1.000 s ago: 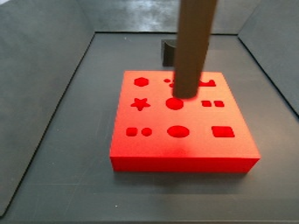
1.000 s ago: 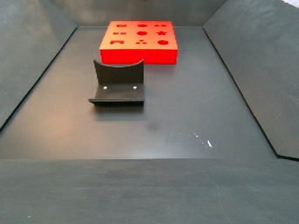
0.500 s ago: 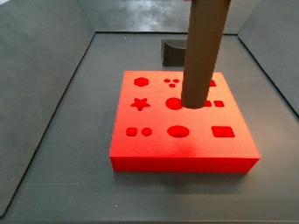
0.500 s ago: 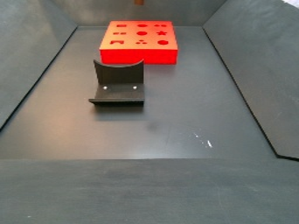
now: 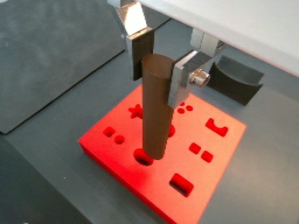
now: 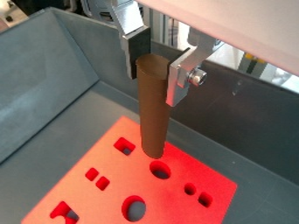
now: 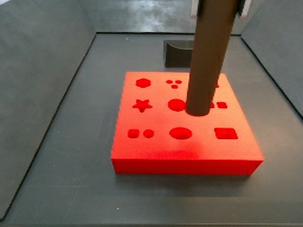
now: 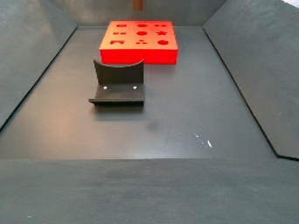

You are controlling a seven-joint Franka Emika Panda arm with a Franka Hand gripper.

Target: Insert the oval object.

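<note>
The oval object (image 5: 153, 109), a tall brown peg, hangs upright above the red block (image 5: 216, 175), its lower end near a round hole; the gripper (image 5: 159, 63) pinches its top between silver fingers (image 5: 187, 76); the fixture (image 8: 118, 84) stands well apart.

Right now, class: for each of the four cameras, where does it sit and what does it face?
Wrist view: above, looking down the oval object in the gripper to the red block.
Wrist view: same mount; peg tip over a hole.
Side view: close by the block, peg hanging from the top of the frame.
Side view: far off, the fixture before the block; no gripper.
All share the block.
</note>
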